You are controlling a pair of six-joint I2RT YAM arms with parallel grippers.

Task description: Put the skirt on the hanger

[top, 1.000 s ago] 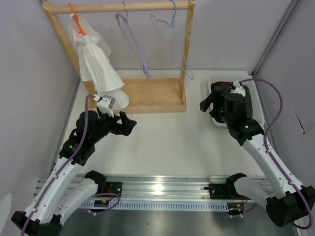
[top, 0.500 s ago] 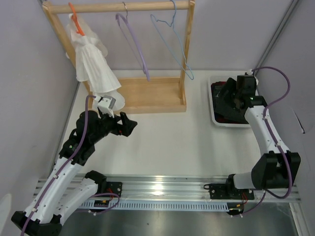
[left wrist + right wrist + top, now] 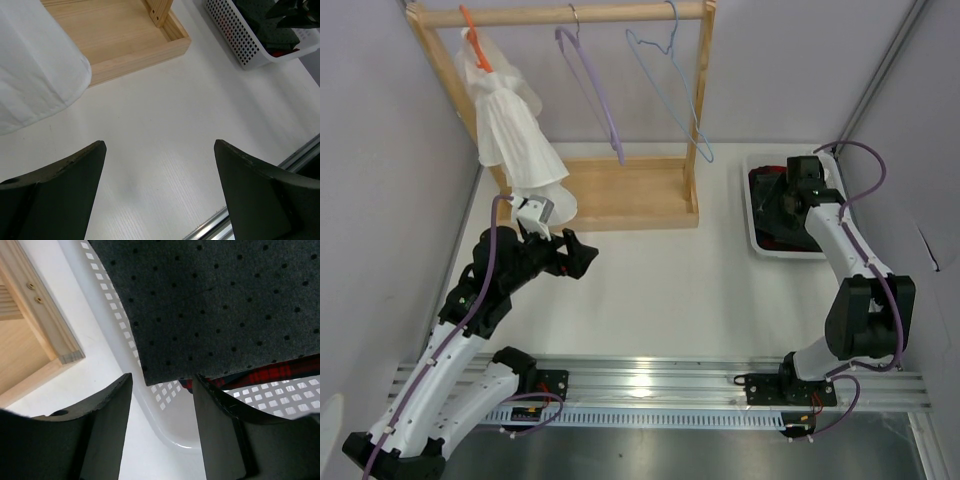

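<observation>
Skirt (image 3: pixel 225 305) floppy, seems light (heaped in basket (image 3: pixel 175 432)); pinch its near edge. Right fingers (image 3: pixel 100 430) spread, empty; left fingers (image 3: pixel 55 185) likewise.

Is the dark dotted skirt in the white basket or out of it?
In. The skirt lies in the white basket atop a red plaid cloth; the right tool is open by its edge, not gripping it.

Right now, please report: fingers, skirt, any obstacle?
Both open: left fingers empty, right fingers at edge of skirt. Skirt in basket, not gripped. Plaid cloth beneath; hanger free on rail.
</observation>
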